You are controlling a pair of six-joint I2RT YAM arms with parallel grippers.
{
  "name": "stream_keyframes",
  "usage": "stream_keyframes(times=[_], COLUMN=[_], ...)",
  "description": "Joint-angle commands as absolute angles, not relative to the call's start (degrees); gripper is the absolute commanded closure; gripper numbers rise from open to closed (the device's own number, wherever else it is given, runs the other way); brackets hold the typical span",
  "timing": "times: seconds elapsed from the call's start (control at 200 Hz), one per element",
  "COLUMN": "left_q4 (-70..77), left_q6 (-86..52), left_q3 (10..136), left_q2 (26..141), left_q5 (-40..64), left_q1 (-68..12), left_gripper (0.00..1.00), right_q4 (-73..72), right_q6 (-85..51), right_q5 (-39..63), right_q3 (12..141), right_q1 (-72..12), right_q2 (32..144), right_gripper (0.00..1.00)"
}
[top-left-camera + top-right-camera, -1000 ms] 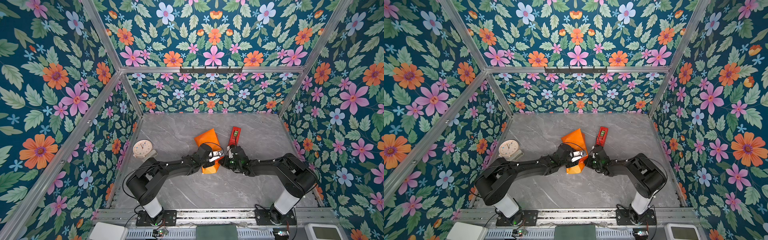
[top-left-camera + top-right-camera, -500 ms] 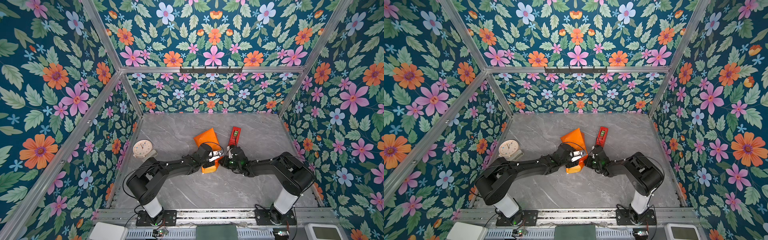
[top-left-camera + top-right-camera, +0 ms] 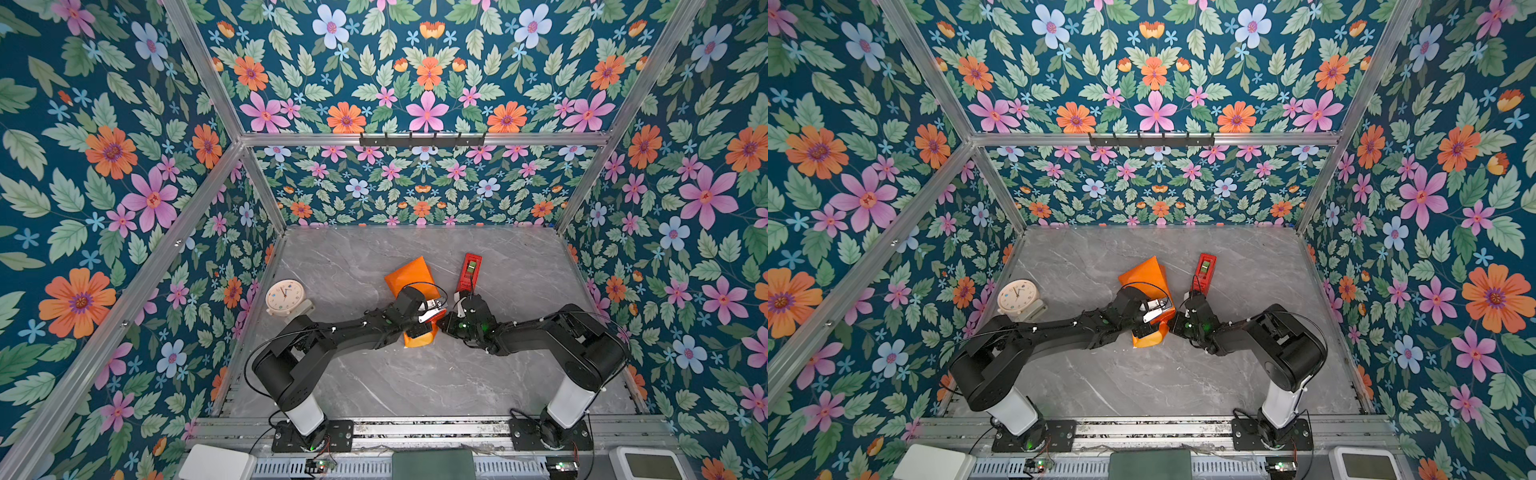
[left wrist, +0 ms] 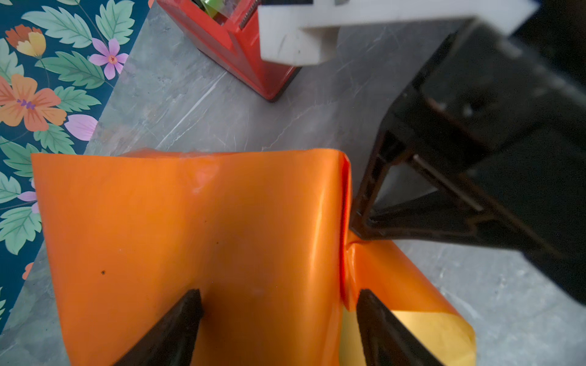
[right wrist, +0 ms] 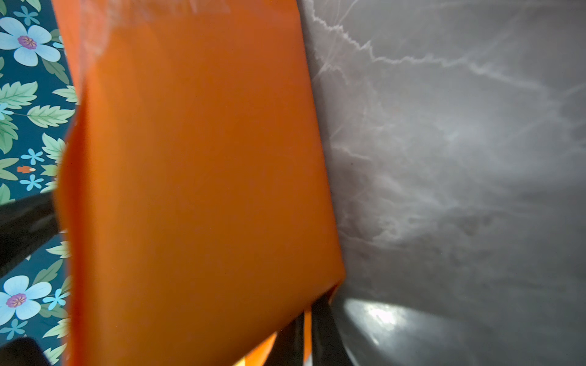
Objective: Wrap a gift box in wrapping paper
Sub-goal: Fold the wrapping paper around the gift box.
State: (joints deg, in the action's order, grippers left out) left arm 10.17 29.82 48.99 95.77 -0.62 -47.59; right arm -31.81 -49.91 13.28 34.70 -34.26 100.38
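Observation:
The wrapping paper [image 3: 407, 274] [image 3: 1144, 272] lies folded into a glossy orange package in mid-table, and the gift box is hidden inside it. My left gripper [image 3: 430, 322] [image 4: 279, 294] hovers open over the package's near end. Its black fingertips [image 4: 190, 304] stand wide apart above the orange top [image 4: 190, 221]. A loose flap shows its matte yellow underside [image 4: 412, 332]. My right gripper [image 3: 446, 322] [image 5: 306, 317] meets the package's right edge and is shut on a thin fold of the paper [image 5: 190, 158].
A red tape dispenser [image 3: 469, 272] [image 3: 1203, 270] [image 4: 241, 41] lies just right of the package, close behind my right gripper. A round cream clock [image 3: 284, 296] [image 3: 1016, 297] stands by the left wall. Flowered walls enclose the grey marble table [image 3: 415, 374].
My left gripper's jaws have spread wider over the package. Both arms have stayed almost in place, and the right grip on the paper fold holds.

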Motion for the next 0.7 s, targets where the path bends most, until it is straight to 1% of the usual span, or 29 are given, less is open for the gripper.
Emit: stream_keyframes(times=[0.0, 0.145, 0.29, 0.515, 0.695], left_q4=[5.65, 7.41, 8.6, 8.62, 8.09], left_q6=[26.0, 25.58, 25.84, 26.62, 26.74], left_q3=[49.04, 49.39, 49.49, 48.38, 48.41], left_q2=[96.76, 97.89, 99.3, 99.71, 99.82], left_q5=[0.44, -1.22, -4.16, -4.65, -4.22], left_q1=[-47.71, -48.24, -48.64, -48.68, -48.79], left_gripper=[0.14, 0.12, 0.16, 0.23, 0.25], right_q4=[-28.59, -29.16, -29.42, -29.68, -30.05], right_q6=[-50.27, -50.45, -50.53, -51.32, -52.75], right_q5=[11.95, 11.95, 12.09, 12.22, 12.22], right_q3=[34.38, 34.21, 34.1, 33.68, 33.07], right_q1=[-34.42, -34.45, -34.48, -35.06, -36.11], right_q2=[100.88, 100.95, 101.14, 101.48, 101.85], right_gripper=[0.89, 0.9, 0.9, 0.9, 0.9])
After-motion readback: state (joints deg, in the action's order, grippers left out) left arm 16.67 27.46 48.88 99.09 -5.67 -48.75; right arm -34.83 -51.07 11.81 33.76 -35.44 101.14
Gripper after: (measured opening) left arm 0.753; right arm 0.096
